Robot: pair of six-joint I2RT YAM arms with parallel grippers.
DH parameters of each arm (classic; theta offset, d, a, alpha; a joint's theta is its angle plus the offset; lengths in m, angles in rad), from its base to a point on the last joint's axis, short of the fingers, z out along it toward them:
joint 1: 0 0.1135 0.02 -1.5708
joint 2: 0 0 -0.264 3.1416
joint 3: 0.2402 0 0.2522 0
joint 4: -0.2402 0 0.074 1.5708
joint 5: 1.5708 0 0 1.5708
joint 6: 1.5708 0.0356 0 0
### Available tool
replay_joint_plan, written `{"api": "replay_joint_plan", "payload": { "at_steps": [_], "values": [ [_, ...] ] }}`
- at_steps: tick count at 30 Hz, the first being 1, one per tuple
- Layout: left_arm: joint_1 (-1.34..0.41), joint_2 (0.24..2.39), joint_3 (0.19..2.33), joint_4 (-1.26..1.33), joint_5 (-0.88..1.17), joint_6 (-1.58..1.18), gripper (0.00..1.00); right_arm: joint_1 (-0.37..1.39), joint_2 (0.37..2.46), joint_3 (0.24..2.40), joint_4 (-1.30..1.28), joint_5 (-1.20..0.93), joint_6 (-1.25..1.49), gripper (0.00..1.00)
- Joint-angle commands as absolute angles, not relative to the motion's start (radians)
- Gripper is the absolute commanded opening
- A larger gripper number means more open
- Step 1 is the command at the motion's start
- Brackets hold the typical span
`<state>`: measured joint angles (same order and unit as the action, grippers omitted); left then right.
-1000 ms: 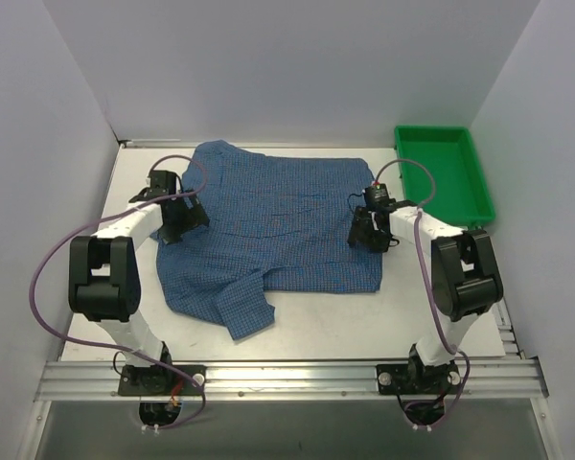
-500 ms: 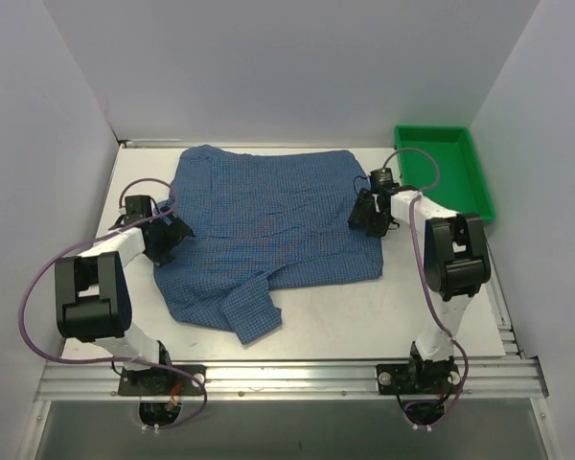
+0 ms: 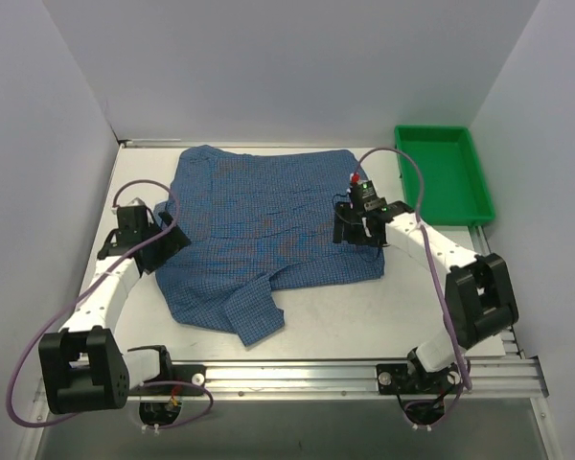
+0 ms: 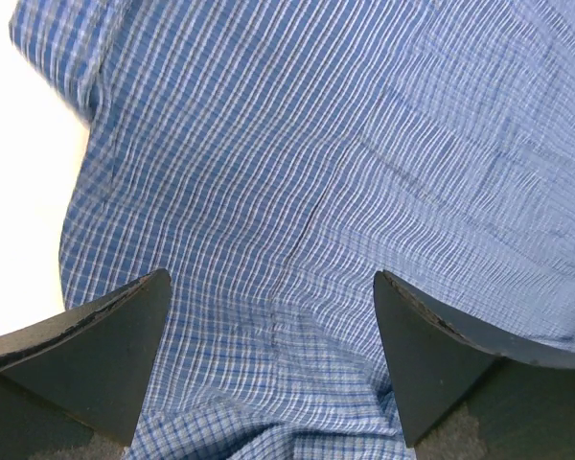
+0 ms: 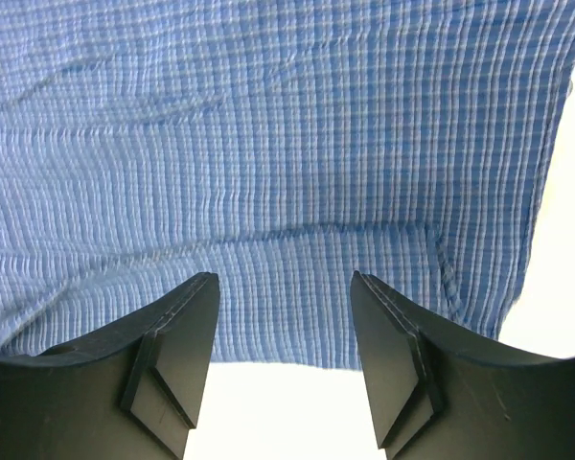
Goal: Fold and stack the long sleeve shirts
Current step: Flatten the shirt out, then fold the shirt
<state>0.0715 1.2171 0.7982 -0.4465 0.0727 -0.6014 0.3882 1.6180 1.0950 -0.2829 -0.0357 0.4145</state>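
Toward the near edge of the table (image 3: 412,316), a narrow flap of the blue checked shirt (image 3: 268,220) points at the arm bases, with bare surface on either side. The shirt's body lies flat, long axis left to right, close to the far edge. The left gripper (image 3: 161,241) hangs at its left edge, jaws wide and empty. The right gripper (image 3: 353,228) hovers over its right side, jaws partly apart, holding nothing. A green tray (image 3: 441,177) sits in the far right corner.

Overhead sees all; wrist views close above shirt (image 4: 297,144)
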Motion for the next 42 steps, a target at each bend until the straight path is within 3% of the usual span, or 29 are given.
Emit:
{"api": "replay_joint_plan", "payload": {
  "at_steps": [1,7,17,28,32,35,39,40,42],
  "values": [
    [0.057,1.177,0.724,-0.499,0.029,-0.627,0.96,0.390,1.551,1.022,-0.356,0.063,0.420,0.58],
    [0.052,1.147,0.644,-0.514,-0.058,-0.695,0.96,0.362,1.520,0.937,-0.383,0.101,0.515,0.63],
    [0.051,1.129,0.606,-0.549,-0.159,-0.764,0.96,0.302,1.454,0.830,-0.368,0.127,0.629,0.79],
    [0.051,1.248,0.583,-0.503,-0.144,-0.805,0.95,0.282,1.535,0.772,-0.252,0.034,0.701,0.78],
    [0.037,1.298,0.584,-0.443,-0.132,-0.833,0.87,0.281,1.563,0.756,-0.198,0.017,0.710,0.72],
    [0.022,1.344,0.589,-0.425,-0.137,-0.844,0.75,0.281,1.588,0.765,-0.181,0.018,0.707,0.60],
    [0.011,1.382,0.591,-0.416,-0.126,-0.848,0.31,0.281,1.600,0.773,-0.169,0.020,0.700,0.31],
    [0.008,1.373,0.592,-0.420,-0.124,-0.845,0.11,0.281,1.588,0.776,-0.172,0.017,0.692,0.26],
    [0.011,1.350,0.627,-0.440,-0.136,-0.825,0.00,0.281,1.563,0.799,-0.181,0.017,0.664,0.12]
  ]
}}
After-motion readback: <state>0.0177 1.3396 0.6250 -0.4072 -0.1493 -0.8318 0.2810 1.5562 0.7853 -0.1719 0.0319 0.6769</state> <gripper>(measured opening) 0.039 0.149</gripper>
